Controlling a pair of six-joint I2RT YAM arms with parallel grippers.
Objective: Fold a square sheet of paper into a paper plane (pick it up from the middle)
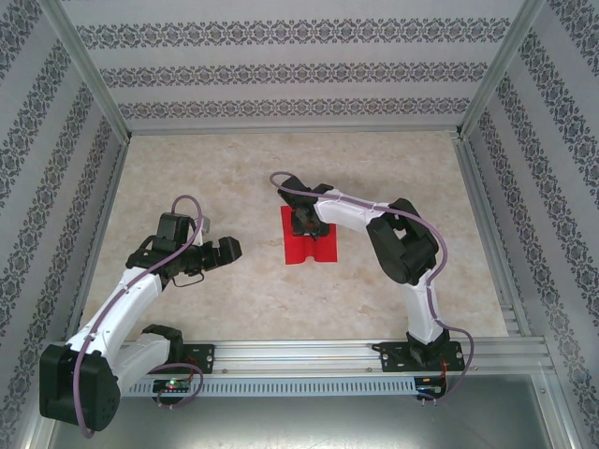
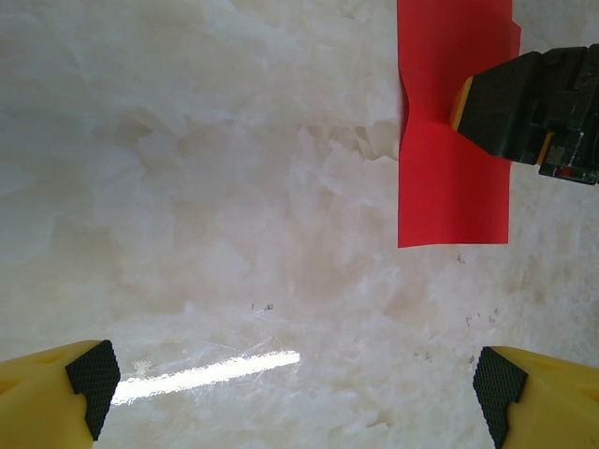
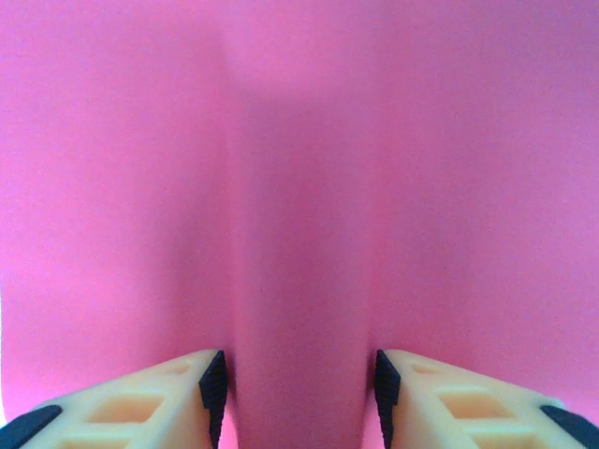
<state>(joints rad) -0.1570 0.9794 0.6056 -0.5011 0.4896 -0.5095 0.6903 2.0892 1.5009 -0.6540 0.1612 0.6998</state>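
Observation:
The square sheet of paper (image 1: 311, 249) is bright red and lies on the marble table in the middle. My right gripper (image 1: 304, 223) points straight down onto its centre. In the right wrist view the paper (image 3: 299, 187) bulges up into a ridge between my right gripper's (image 3: 299, 385) two pads, which stand partly closed against the ridge's sides. The left wrist view shows the paper (image 2: 449, 178) with a notch in its left edge where the right fingers (image 2: 524, 103) press. My left gripper (image 2: 295, 383) hovers wide open over bare table, left of the sheet, its jaws holding nothing.
The marble tabletop (image 1: 374, 168) is ringed by patterned walls and an aluminium frame. A metal rail (image 1: 309, 355) carrying both arm bases runs along the near edge. The left arm (image 1: 140, 281) lies low at the left.

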